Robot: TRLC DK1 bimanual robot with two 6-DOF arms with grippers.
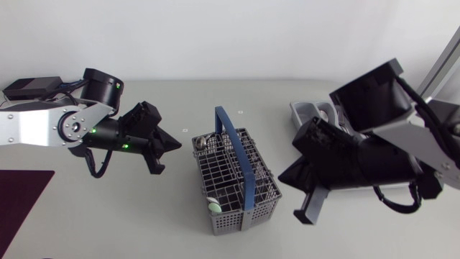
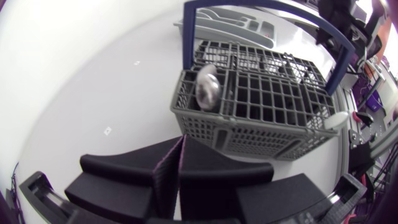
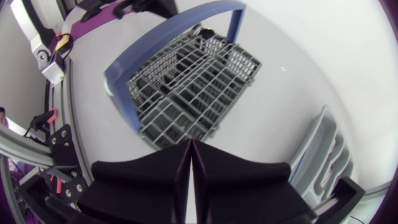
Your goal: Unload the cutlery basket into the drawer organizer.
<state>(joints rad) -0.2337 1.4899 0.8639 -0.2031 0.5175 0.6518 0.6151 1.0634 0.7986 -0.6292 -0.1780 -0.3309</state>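
The left gripper [image 2: 183,138] and right gripper [image 3: 191,144] were both pressed closed, empty. Just ahead of the left one stood the cutlery basket [image 2: 261,106], with a spoon [image 2: 207,87] bowl-up in its nearest corner. The spoon was probably light, stiff and slick, best pinched below the bowl. The drawer organizer [image 3: 323,155] lay beside the right gripper

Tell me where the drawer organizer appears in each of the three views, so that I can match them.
Head view: the drawer organizer lies right of the cutlery basket, largely hidden by the right arm.
Left wrist view: beyond the basket, seen under its handle.
Right wrist view: beside the right gripper, partly in view.
Shared landmark: the basket's blue handle.
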